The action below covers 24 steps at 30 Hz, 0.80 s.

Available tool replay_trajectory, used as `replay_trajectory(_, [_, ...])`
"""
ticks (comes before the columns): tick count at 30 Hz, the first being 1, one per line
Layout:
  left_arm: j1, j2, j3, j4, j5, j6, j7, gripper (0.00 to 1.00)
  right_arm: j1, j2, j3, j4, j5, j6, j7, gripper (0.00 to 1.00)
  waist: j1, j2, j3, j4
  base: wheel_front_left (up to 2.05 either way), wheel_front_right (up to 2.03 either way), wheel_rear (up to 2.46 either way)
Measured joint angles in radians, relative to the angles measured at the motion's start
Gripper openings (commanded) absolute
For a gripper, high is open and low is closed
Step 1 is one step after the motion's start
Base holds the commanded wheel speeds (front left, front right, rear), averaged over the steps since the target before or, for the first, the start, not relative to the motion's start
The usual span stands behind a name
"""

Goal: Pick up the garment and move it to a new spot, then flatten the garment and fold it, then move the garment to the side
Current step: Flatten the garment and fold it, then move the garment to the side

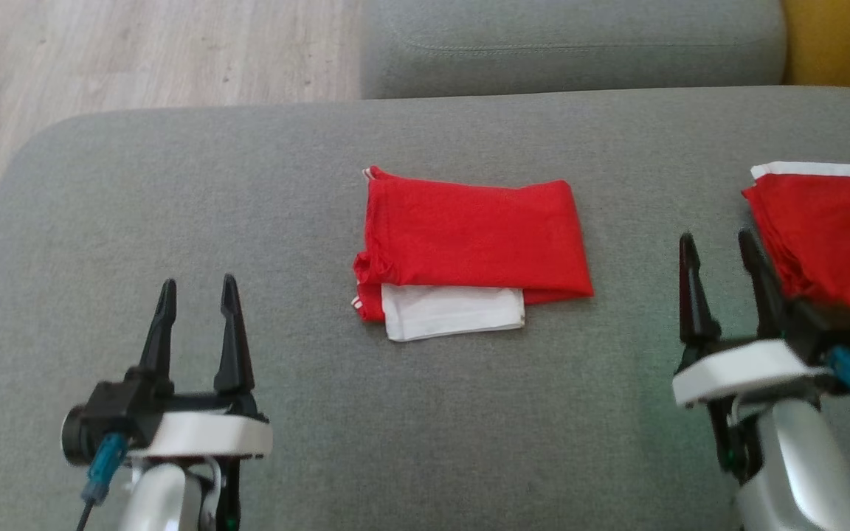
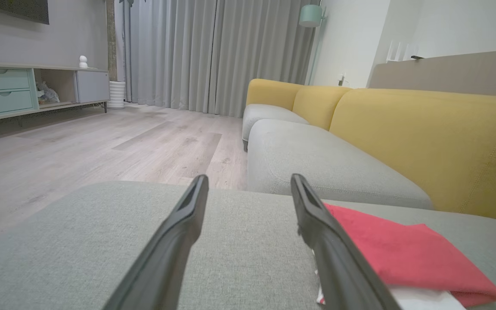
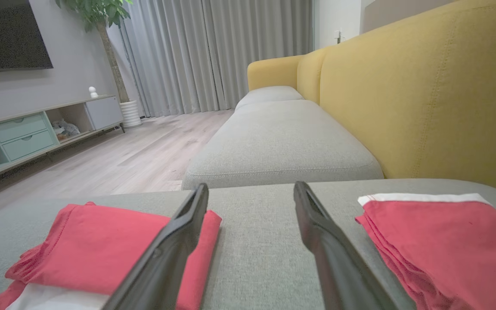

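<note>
A folded red garment (image 1: 473, 240) with a white panel at its near edge lies in the middle of the grey sofa seat (image 1: 248, 221). The same garment (image 2: 398, 254) lies right of my left fingers, and in the right wrist view the garment (image 3: 93, 249) lies at lower left. My left gripper (image 1: 198, 291) hovers open and empty at lower left, well apart from it. My right gripper (image 1: 720, 247) stands open and empty at the right, between this garment and a second folded pile.
A second folded red-and-white pile (image 1: 831, 228) lies at the seat's right edge, close to my right fingers. Another grey seat cushion (image 1: 572, 44) lies beyond, with a yellow backrest (image 3: 424, 99) to the right. Wooden floor (image 1: 137, 51) lies off the seat's left edge.
</note>
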Motion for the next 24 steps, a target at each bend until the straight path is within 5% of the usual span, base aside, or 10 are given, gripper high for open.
replay_trajectory(15, [0.020, 0.000, -0.002, -0.010, 0.031, -0.005, 0.000, 1.00, 0.064, 0.006, 0.024, -0.048, 0.017, 0.000, 0.000, 1.00, 0.0001, 0.0000, 0.031, -0.002, 0.00, 0.00, 0.00])
replay_trajectory(24, [-0.062, -0.002, -0.044, -0.022, 0.030, -0.004, 0.000, 1.00, -0.119, 0.006, 0.031, 0.055, -0.017, 0.000, 0.086, 1.00, 0.0003, 0.0000, 0.123, 0.045, 0.00, 0.00, 0.00])
